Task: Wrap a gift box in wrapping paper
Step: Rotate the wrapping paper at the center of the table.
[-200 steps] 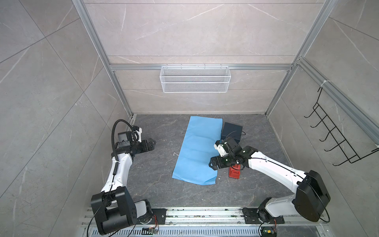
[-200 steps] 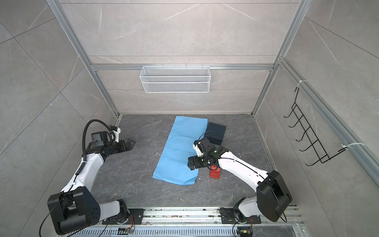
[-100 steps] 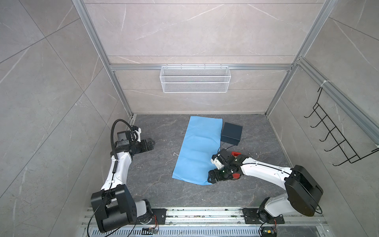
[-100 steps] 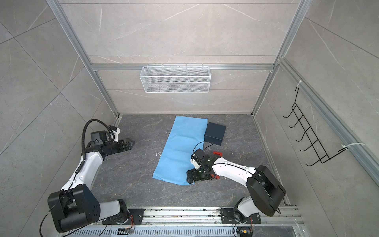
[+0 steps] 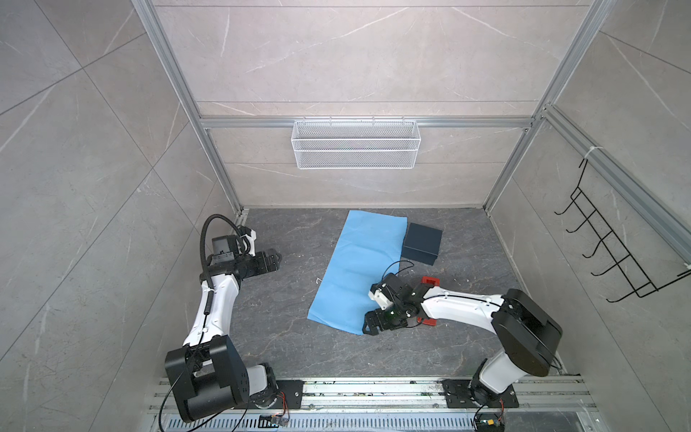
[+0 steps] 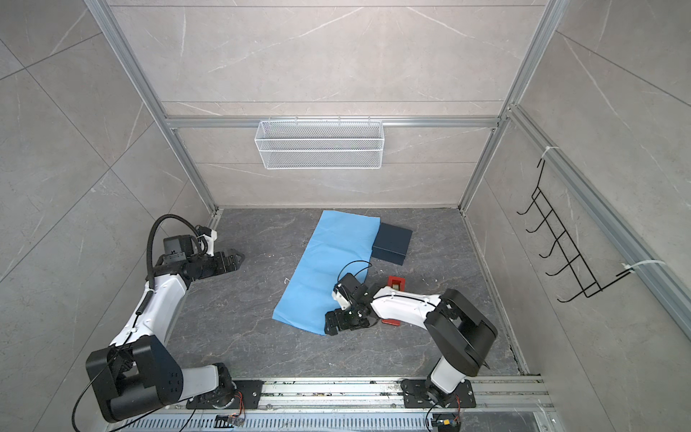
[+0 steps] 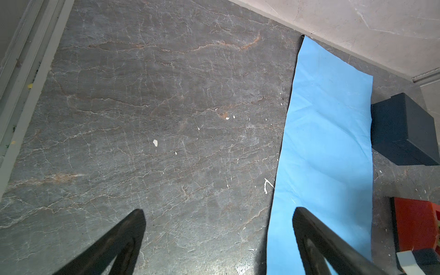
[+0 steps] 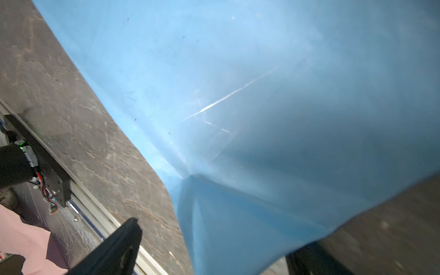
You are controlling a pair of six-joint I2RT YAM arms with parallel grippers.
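Right pincer (image 5: 366, 326) spread wide around the near corner of the wrapping paper (image 5: 359, 269), pinching nothing. Corner looks buckled, so closing here may crumple or tear the thin sheet. Forearm crosses the red tape dispenser (image 5: 429, 281) and could knock it. Left pincer (image 5: 276, 258) spread, empty, well apart. Gift box (image 5: 422, 243) sits on the surface just beside the sheet's far edge; any drag pulls the paper away from it.

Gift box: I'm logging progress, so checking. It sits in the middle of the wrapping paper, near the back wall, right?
No, the gift box sits beside the wrapping paper, at its edge, near the back wall; both top views show it.
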